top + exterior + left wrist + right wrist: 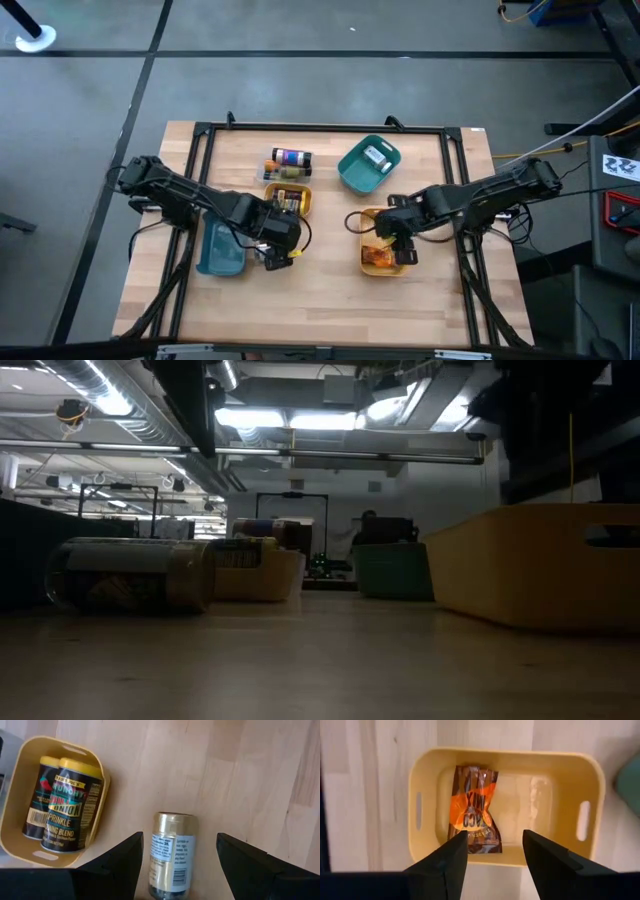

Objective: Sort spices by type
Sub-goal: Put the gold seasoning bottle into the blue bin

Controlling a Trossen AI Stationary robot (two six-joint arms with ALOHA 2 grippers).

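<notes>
A spice jar (172,855) with a pale gold body and a white label lies on its side on the wooden table (330,300); the low view shows the same jar (130,575). My left gripper (177,842) hangs over it, open, one finger on either side and apart from it. An orange-brown packet (472,810) lies flat in a yellow tray (510,754). My right gripper (495,842) stands open above that tray, empty. Two dark-labelled jars (70,805) lie in a second yellow tray (12,835).
A blue tray (222,250) sits just left of my left gripper (272,252). At the back, a teal tray (368,165) holds a white-labelled jar, and a purple-labelled jar (290,160) lies behind the second yellow tray. A dark frame rims the table.
</notes>
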